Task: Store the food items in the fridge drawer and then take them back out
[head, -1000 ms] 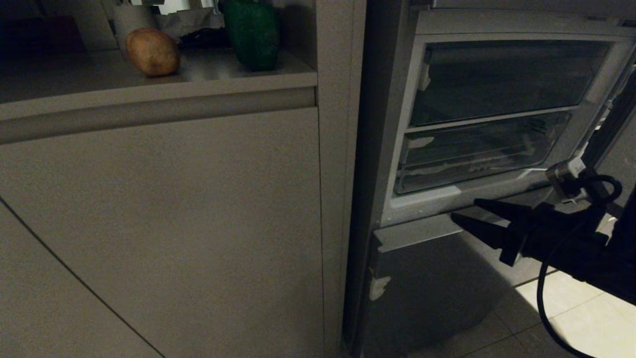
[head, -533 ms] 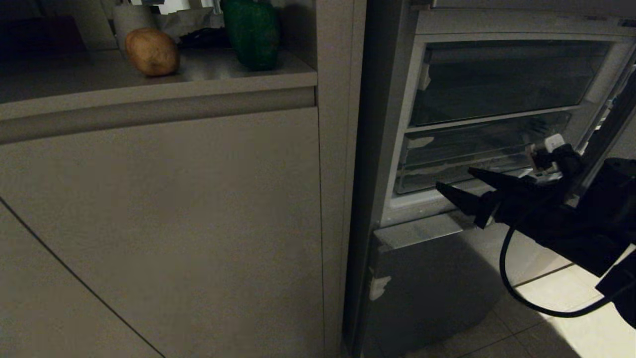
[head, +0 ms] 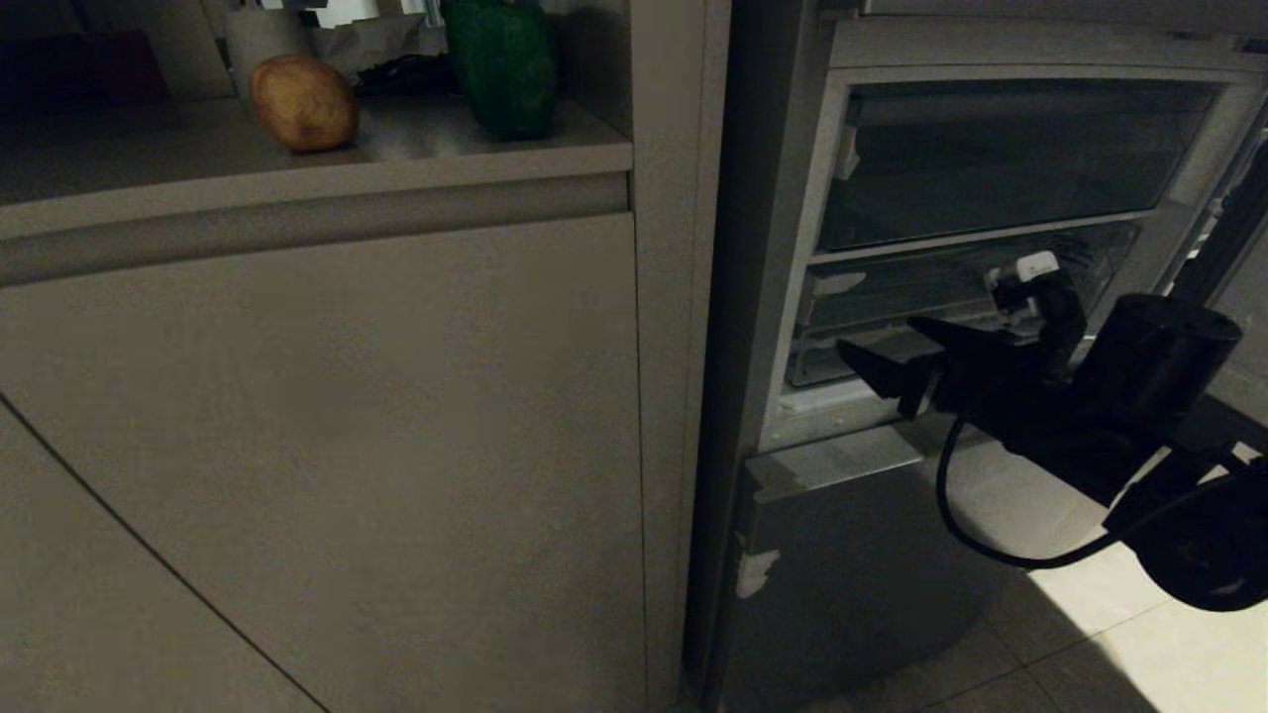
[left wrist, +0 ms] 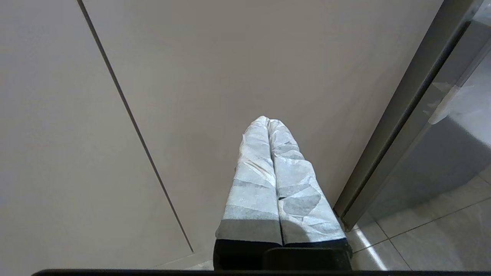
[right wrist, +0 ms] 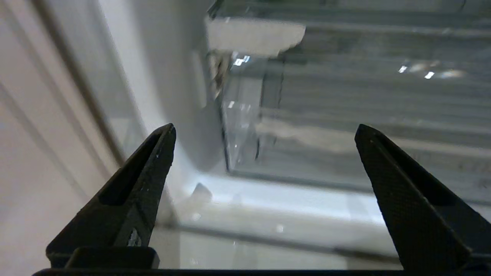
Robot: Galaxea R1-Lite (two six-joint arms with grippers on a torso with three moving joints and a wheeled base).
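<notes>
Your potato (head: pixel 302 102) sits on the counter (head: pixel 198 163), toward its front edge and well left of the fridge, apart from the green pepper (head: pixel 500 64) that stands nearer the counter's right end. Neither is touched by anything.

The fridge drawer (head: pixel 941 317) you are after is the lower clear bin inside the open fridge compartment (head: pixel 842 416), pushed in behind the white front sill, with another clear bin (head: pixel 1001 158) above it. Through the right wrist view you see the drawer (right wrist: pixel 345 126) with its ribbed floor and its near-left corner just ahead of the fingers; no food shows in the part you can see.

Your right gripper (head: pixel 887 355) is level in front of the drawer's lower left part, tips pointing at the fridge's left wall, jaws spread wide and empty. In its own view the gripper (right wrist: pixel 264 132) frames the drawer corner between two black fingers (right wrist: pixel 142 172).

Your left gripper (left wrist: pixel 267 124) hangs by the beige cabinet door (left wrist: pixel 211 76), near the fridge's steel edge (left wrist: pixel 402 115); its wrapped fingers (left wrist: pixel 253 180) are pressed together with nothing between them.
</notes>
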